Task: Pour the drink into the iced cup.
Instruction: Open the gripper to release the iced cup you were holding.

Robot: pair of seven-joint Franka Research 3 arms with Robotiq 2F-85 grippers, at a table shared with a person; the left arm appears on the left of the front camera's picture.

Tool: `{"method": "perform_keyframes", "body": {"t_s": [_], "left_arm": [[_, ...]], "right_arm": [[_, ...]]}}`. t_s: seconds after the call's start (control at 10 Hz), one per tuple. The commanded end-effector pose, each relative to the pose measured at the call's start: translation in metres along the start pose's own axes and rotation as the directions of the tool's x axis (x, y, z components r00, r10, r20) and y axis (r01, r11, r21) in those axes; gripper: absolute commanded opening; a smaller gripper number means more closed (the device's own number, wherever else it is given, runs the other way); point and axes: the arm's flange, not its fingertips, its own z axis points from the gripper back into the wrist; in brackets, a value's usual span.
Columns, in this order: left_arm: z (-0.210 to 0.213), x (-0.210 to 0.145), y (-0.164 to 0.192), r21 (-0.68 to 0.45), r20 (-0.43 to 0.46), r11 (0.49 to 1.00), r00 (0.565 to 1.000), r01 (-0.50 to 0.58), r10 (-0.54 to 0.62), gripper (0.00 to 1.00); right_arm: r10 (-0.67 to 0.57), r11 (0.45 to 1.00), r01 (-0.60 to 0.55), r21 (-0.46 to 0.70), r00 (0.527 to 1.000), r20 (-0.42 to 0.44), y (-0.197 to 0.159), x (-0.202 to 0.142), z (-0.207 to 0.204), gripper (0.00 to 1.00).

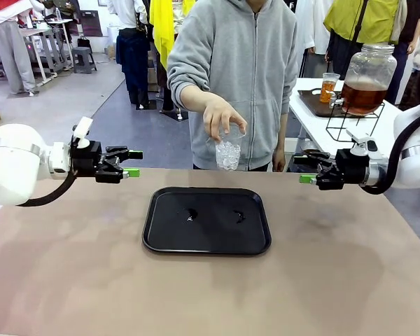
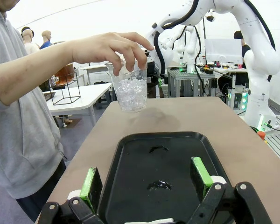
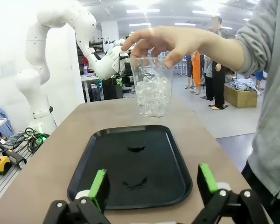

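Observation:
A person's hand (image 1: 222,116) holds a clear plastic cup of ice (image 1: 229,151) by its rim, above the far edge of the table. The iced cup (image 2: 129,90) hangs beyond the black tray (image 2: 177,144) in the left wrist view, and the same cup (image 3: 153,91) hangs beyond the tray's far end in the right wrist view. My left gripper (image 1: 131,164) is open at the table's left, empty. My right gripper (image 1: 304,170) is open at the right, empty. The amber-brown drink sits in a glass dispenser jar (image 1: 365,80) and in a small cup (image 1: 328,87) on a side table behind.
The black tray (image 1: 206,220) lies in the middle of the brown table with two small wet marks on it. A white side table (image 1: 336,126) with a wire stand stands at the back right. Other people stand farther off.

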Motion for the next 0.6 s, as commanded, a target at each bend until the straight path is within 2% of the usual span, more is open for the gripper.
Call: {"method": "perform_keyframes", "body": {"t_s": [0.0, 0.5], "left_arm": [[-0.0006, 0.0018, -0.0002, -0.003, 0.006, 1.000, 1.000, 0.000, 0.000, 1.00], [-0.0006, 0.0018, -0.0002, -0.003, 0.006, 1.000, 1.000, 0.000, 0.000, 1.00]], "right_arm": [[-0.009, 1.000, 0.009, -0.004, 1.000, 0.001, -0.0021, 0.0056, -0.0049, 1.00], [-0.009, 1.000, 0.009, -0.004, 1.000, 0.001, -0.0021, 0.0056, -0.0049, 1.00]]}}
